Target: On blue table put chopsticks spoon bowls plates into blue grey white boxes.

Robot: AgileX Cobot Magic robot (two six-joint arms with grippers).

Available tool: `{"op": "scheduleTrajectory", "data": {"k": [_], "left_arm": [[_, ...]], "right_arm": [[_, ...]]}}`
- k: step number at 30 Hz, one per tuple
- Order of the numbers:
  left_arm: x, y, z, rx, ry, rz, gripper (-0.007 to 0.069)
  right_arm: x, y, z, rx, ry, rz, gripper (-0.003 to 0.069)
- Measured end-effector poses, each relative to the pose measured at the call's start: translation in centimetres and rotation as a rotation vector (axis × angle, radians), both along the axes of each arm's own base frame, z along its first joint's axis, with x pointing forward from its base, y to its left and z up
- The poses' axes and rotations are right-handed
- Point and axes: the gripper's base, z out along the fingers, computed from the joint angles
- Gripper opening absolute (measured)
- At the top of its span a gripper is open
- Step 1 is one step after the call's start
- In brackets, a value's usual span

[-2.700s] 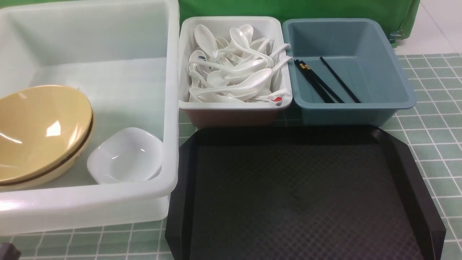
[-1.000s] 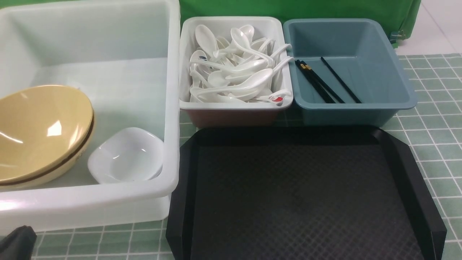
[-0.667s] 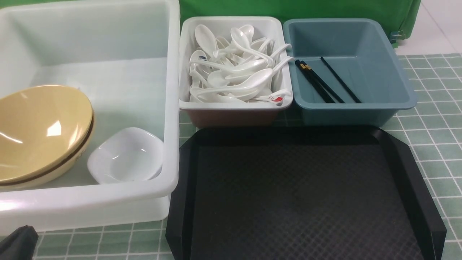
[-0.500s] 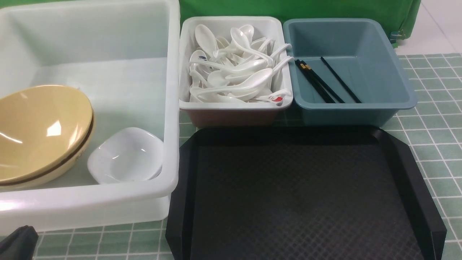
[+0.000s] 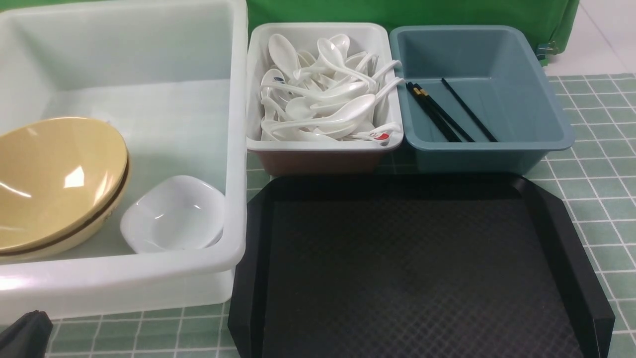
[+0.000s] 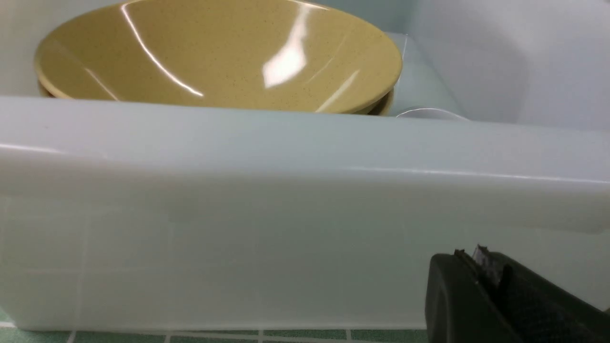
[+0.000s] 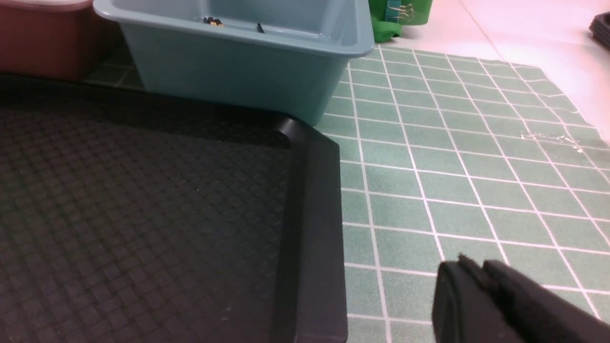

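Observation:
Two stacked tan bowls [image 5: 54, 179] and a small white plate [image 5: 174, 214] lie in the large translucent white tub [image 5: 124, 271]. Several white spoons [image 5: 323, 94] fill the small white box [image 5: 323, 145]. Black chopsticks [image 5: 439, 112] rest in the blue-grey box [image 5: 482, 154]. My left gripper [image 5: 25, 335] shows at the bottom left corner, low in front of the tub. In the left wrist view the left gripper [image 6: 476, 259] is shut and empty, facing the tub wall [image 6: 286, 214], with the bowls [image 6: 219, 52] beyond. My right gripper [image 7: 476, 267] hangs shut and empty above the table [image 7: 452, 152].
A black textured tray [image 5: 412, 268] lies in front of the small boxes with nothing on it. In the right wrist view the tray's corner [image 7: 310, 200] sits beside the blue-grey box [image 7: 238, 71]. Green cloth hangs behind the boxes.
My left gripper has come a little further into the bottom left corner of the front view, then stayed still. The dishes and boxes have not moved.

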Motion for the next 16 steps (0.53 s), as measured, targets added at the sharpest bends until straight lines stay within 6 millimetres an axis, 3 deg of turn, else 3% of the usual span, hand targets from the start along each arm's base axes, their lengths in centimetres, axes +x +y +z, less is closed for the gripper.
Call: {"op": "scheduleTrajectory", "data": {"k": [16], "left_arm": [[0.0, 0.0, 0.0, 0.0, 0.0, 0.0, 0.0004]], "right_arm": [[0.0, 0.0, 0.0, 0.0, 0.0, 0.0, 0.0107]]}}
